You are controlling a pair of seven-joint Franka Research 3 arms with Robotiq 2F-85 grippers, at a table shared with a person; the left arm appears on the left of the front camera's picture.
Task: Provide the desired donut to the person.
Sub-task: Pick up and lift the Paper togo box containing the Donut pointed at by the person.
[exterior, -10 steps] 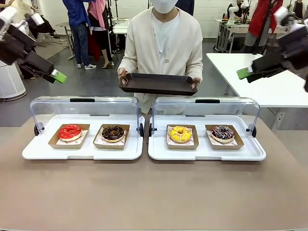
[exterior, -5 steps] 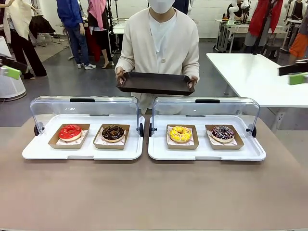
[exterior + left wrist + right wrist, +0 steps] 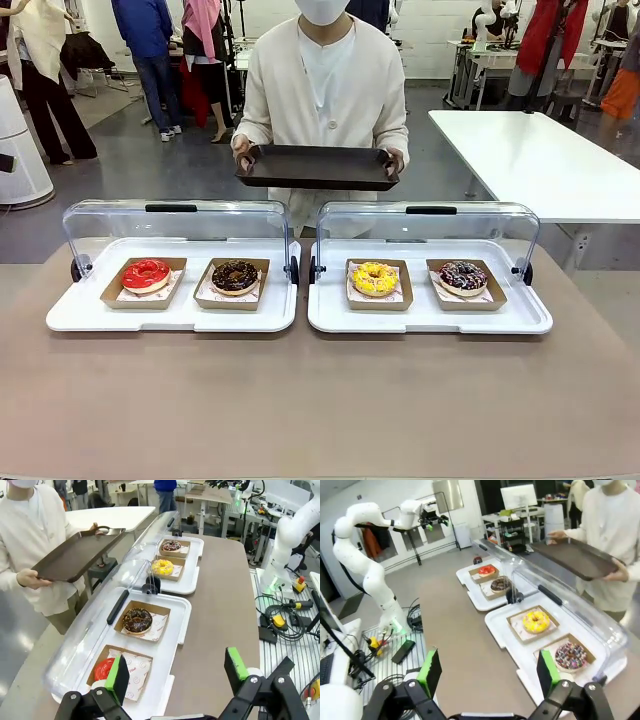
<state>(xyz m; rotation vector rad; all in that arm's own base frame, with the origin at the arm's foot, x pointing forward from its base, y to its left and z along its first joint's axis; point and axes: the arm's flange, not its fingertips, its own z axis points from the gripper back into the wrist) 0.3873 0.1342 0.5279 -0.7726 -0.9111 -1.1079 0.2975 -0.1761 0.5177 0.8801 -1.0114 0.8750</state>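
The left tool (image 3: 176, 675) is seen in its wrist view at the bottom edge, its two green-padded fingers spread wide apart. Nothing is held between them and nothing is touched. The right tool (image 3: 486, 675) is seen in the same way in its own wrist view, fully spread and empty, raised above the brown bench (image 3: 320, 400).

On the bench, two white display cases are set side by side, almost touching at the middle. Each has a clear domed lid tipped back on its far side. In the left case (image 3: 70, 318), a red-glazed donut (image 3: 147, 272) lies toward the outer end and a chocolate donut (image 3: 235, 275) beside it toward the middle. In the right case (image 3: 530, 318), a yellow donut (image 3: 375, 278) lies toward the middle and a dark sprinkled donut (image 3: 463, 275) toward the outer end. Each donut rests on paper in its own shallow brown cardboard holder. Which donut is wanted cannot be told; all four are in their holders, well apart from both tools.

Beyond the cases, at the far side of the bench, the person (image 3: 325, 90) in a cream cardigan is seen standing. A dark rectangular serving tray (image 3: 317, 167) is held level at waist height, gripped by one hand at each short end, and nothing is seen on it.
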